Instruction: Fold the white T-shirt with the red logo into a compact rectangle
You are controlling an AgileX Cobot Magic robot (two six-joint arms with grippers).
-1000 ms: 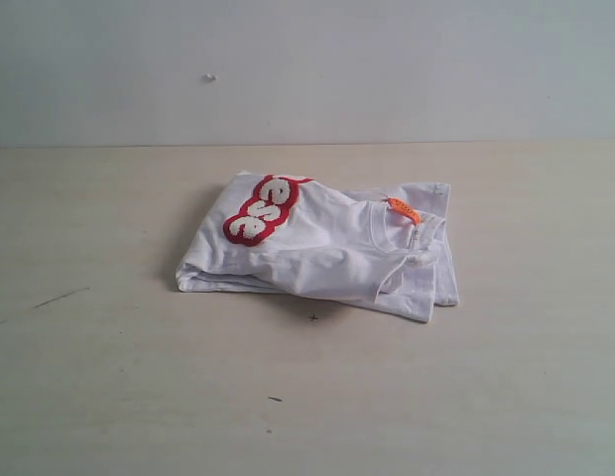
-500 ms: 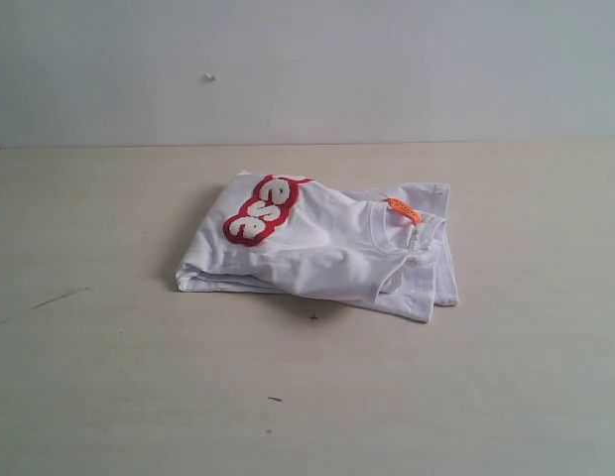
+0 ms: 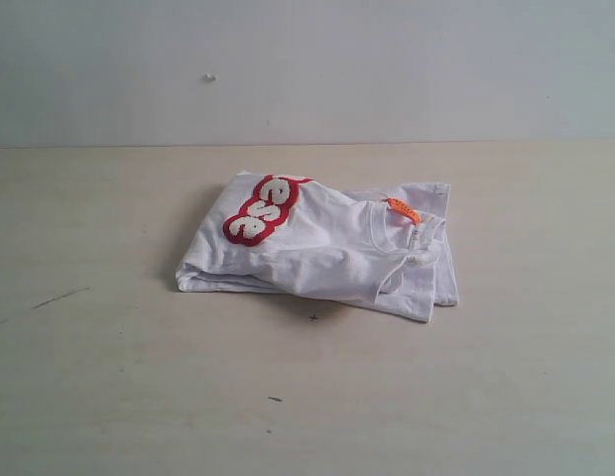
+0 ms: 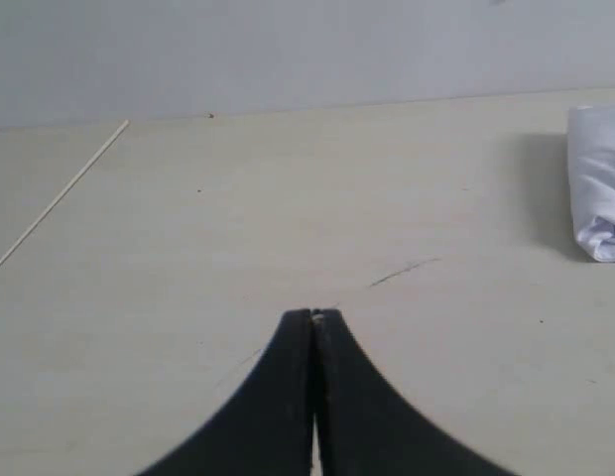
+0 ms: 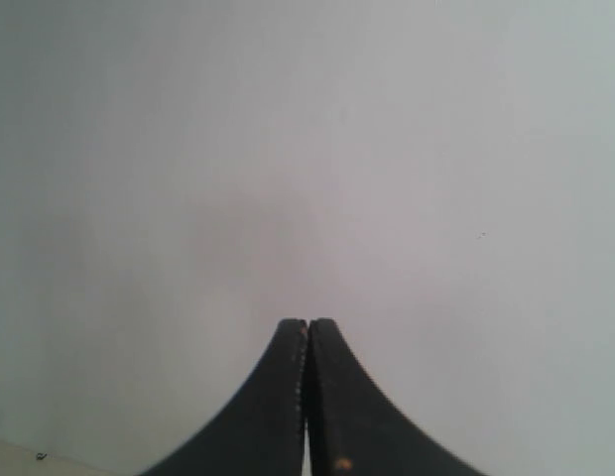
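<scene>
The white T-shirt (image 3: 327,248) lies folded into a rough rectangle in the middle of the table, with the red logo (image 3: 261,209) on top at its left end and an orange collar tag (image 3: 403,209) to the right. One folded end of the T-shirt (image 4: 597,188) shows at the edge of the left wrist view. My left gripper (image 4: 314,315) is shut and empty above bare table, well away from the shirt. My right gripper (image 5: 307,322) is shut and empty, facing a plain pale wall. Neither arm appears in the exterior view.
The light wooden table (image 3: 109,377) spreads wide around the shirt, marked by a dark scratch (image 3: 60,297) at the left and small specks in front. A pale wall (image 3: 307,69) stands behind the table's far edge.
</scene>
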